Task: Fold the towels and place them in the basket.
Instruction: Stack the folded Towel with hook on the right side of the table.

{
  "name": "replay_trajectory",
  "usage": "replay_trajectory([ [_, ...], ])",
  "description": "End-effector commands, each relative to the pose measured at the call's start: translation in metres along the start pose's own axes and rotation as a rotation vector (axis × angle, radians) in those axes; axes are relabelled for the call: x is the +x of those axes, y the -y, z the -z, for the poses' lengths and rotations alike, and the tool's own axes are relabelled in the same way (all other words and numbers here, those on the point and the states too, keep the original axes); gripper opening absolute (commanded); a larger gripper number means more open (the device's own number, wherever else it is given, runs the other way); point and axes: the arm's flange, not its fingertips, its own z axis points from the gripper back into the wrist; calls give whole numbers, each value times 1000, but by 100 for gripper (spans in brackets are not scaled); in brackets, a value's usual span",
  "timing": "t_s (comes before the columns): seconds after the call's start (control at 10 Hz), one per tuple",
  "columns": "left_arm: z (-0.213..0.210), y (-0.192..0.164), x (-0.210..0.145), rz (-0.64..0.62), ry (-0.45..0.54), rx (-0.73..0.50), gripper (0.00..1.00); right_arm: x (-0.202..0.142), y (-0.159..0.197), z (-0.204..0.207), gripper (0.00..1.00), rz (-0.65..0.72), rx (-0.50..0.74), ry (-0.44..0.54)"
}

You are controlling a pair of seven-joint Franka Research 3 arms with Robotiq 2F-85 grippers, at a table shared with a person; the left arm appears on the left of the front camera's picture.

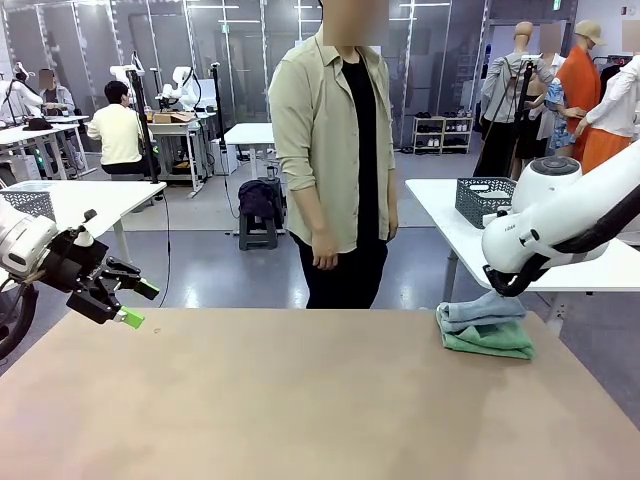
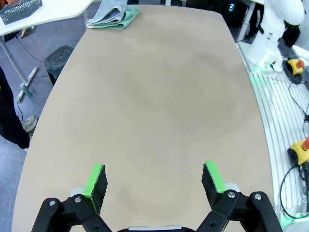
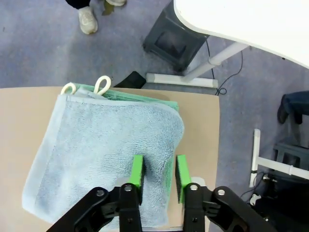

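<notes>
A pale blue towel (image 1: 482, 310) lies folded on top of a mint green towel (image 1: 492, 342) at the table's far right edge. In the right wrist view the blue towel (image 3: 96, 145) shows its corner loops, and the green towel's edge (image 3: 145, 96) peeks out beyond it. My right gripper (image 3: 159, 171) is down on the blue towel near its folded edge, pads a little apart with cloth lying between them. My left gripper (image 1: 140, 305) hovers open above the table's left side, nothing between its fingers (image 2: 96, 181). The dark grey basket (image 1: 485, 200) stands on a white side table behind the stack.
A person (image 1: 335, 150) stands at the far side of the table, hands down. The brown tabletop (image 1: 300, 400) is bare apart from the stack. A white side table (image 1: 440, 200) reaches close to the far right corner. Cables and a red stop button (image 2: 301, 150) lie beside the table.
</notes>
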Motion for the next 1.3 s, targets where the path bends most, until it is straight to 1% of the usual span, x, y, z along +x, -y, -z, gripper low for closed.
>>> replay_trajectory([
  [0.0,-1,0,1,4,-4,-2,100,-4,4,-23,61,-10,-19,-28],
  [0.1,-1,0,1,4,-4,-2,100,-6,8,-39,49,-7,-9,-53],
  [0.2,-1,0,1,4,-4,-2,100,-10,12,-61,81,-12,-4,-91],
  [0.3,-1,0,1,4,-4,-2,100,-17,15,-86,69,-21,1,-112],
  [0.4,-1,0,1,4,-4,-2,100,-25,18,-116,100,-26,26,-126],
  [0.6,-1,0,1,4,-4,-2,100,-47,19,-173,100,-6,85,-193],
  [0.7,-1,0,1,4,-4,-2,100,-56,16,-190,100,9,132,-193],
  [0.8,-1,0,1,4,-4,-2,100,-63,10,-203,100,12,157,-188],
  [1.0,-1,0,1,4,-4,-2,100,-79,-4,-224,100,4,160,-164],
  [1.2,-1,0,1,4,-4,-2,100,-87,-2,-239,100,-44,227,-142],
])
